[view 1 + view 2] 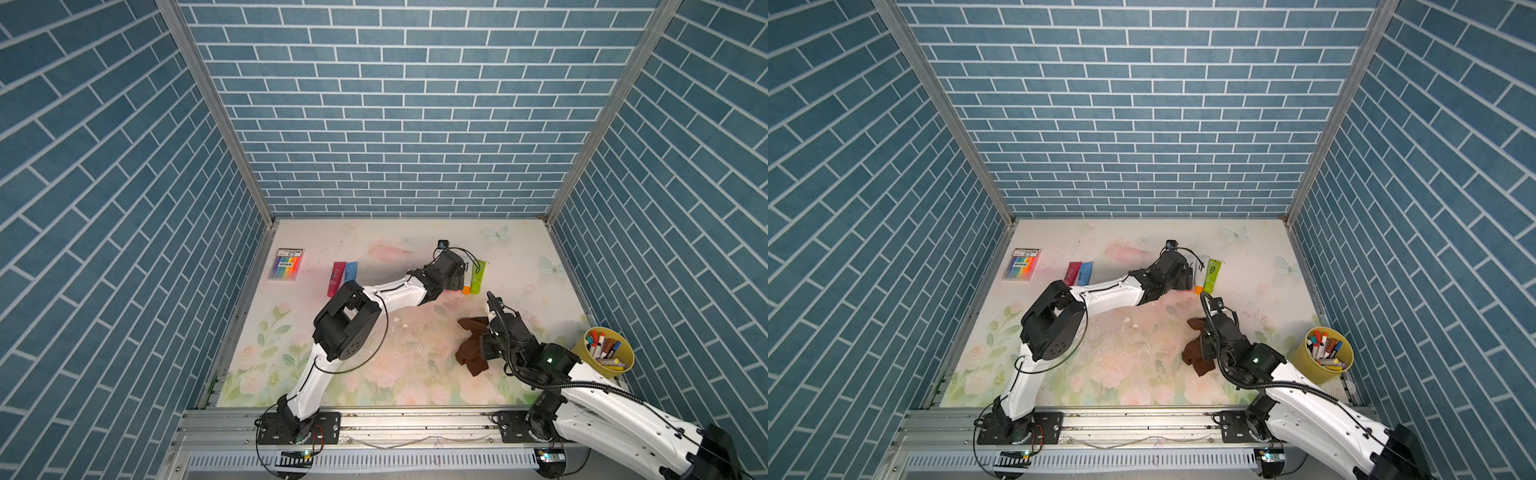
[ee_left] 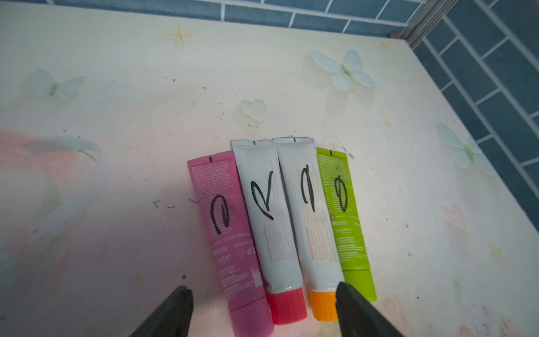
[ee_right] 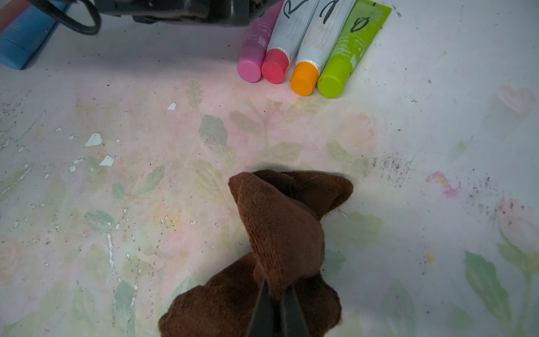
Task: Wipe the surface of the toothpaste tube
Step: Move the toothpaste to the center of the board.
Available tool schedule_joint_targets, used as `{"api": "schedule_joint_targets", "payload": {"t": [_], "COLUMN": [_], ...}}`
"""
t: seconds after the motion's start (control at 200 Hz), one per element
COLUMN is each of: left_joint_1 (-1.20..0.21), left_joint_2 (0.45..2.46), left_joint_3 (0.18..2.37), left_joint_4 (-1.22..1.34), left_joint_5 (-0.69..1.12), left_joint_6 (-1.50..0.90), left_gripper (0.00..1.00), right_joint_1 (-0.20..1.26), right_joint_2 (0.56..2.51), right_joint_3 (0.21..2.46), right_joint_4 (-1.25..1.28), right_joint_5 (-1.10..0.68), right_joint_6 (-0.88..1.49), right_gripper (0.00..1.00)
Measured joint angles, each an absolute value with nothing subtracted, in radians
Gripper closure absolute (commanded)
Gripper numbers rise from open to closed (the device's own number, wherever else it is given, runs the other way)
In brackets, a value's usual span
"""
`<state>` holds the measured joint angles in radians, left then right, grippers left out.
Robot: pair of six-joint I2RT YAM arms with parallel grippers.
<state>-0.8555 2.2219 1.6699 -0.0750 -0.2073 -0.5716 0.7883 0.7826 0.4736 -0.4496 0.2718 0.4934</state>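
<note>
Several toothpaste tubes lie side by side at the back of the table, each with a black marker scribble: a pink one (image 2: 230, 233), a white one with a red cap (image 2: 271, 233), a white one with an orange cap (image 2: 309, 227) and a green one (image 2: 347, 221). My left gripper (image 2: 262, 287) hangs open over their cap ends, its fingers straddling the pink, red and orange caps, with both fingertips in the air. In a top view the green tube (image 1: 478, 276) and the orange cap show beside that gripper (image 1: 459, 280). My right gripper (image 3: 275, 287) is shut on a crumpled brown cloth (image 3: 280, 221), nearer the front.
A yellow cup (image 1: 582, 347) of markers stands at the front right. A pack of coloured pens (image 1: 286, 264) lies at the back left, with a red tube (image 1: 336, 279) and a blue tube (image 1: 350, 272) beside it. Blue brick walls enclose three sides.
</note>
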Motion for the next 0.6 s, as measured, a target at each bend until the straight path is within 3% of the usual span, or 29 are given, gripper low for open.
{"api": "schedule_joint_targets", "payload": {"t": [0.18, 0.6], "left_joint_1": [-0.849, -0.847], "left_joint_2": [2.273, 2.274], "left_joint_3": [1.751, 1.748], "left_joint_4": [-0.133, -0.19], "left_joint_5": [-0.216, -0.208], "left_joint_6": [-0.565, -0.557], "left_gripper": [0.38, 0.43], "right_joint_1": [0.774, 0.754], "right_joint_2": [0.789, 0.817], "right_joint_3": [0.474, 0.474], "right_joint_4": [-0.449, -0.448], "right_joint_5": [0.265, 0.244], "right_joint_6": [0.493, 0.493], "right_gripper": [1.0, 1.0]}}
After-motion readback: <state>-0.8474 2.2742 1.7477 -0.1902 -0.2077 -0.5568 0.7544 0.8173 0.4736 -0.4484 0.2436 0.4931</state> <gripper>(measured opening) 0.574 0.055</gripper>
